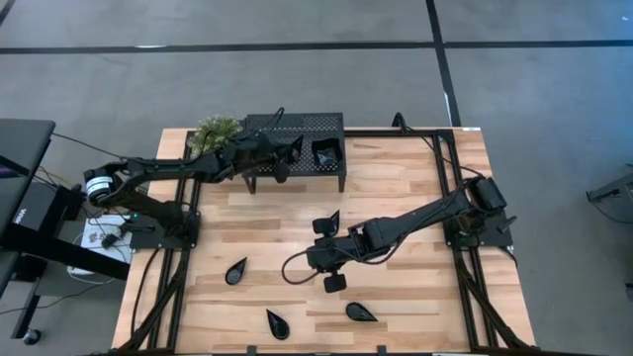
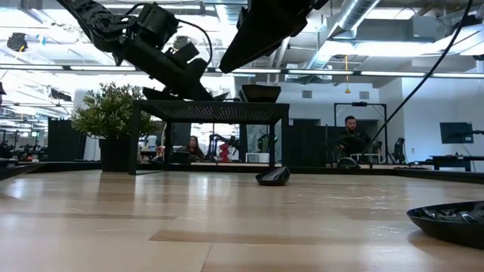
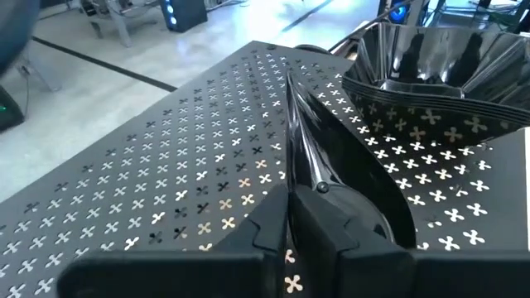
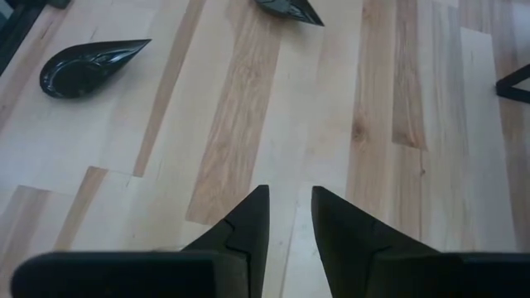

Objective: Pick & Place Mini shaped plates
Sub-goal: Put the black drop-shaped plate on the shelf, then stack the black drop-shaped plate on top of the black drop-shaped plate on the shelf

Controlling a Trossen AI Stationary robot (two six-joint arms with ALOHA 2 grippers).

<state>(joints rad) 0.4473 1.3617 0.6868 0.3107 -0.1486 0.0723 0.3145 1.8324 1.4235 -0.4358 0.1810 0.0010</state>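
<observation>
Teardrop plate (image 3: 319, 157) edge-up between left jaws, over rack (image 3: 166, 157).

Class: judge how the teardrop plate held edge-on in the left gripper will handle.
The teardrop plate looks stiff, keeping its shape in the left gripper. Its glossy surface suggests slipperiness. Pinched on a thin rim over the rack, it may pivot.

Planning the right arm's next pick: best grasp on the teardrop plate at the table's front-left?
Likely the raised rim on one long side, near the wide rounded end. The teardrop plate lies flat and alone on the wood, its tip pointing away from the table's front edge. The right end effector, open and empty above bare wood, could come straight down, one finger inside the bowl, one outside.
</observation>
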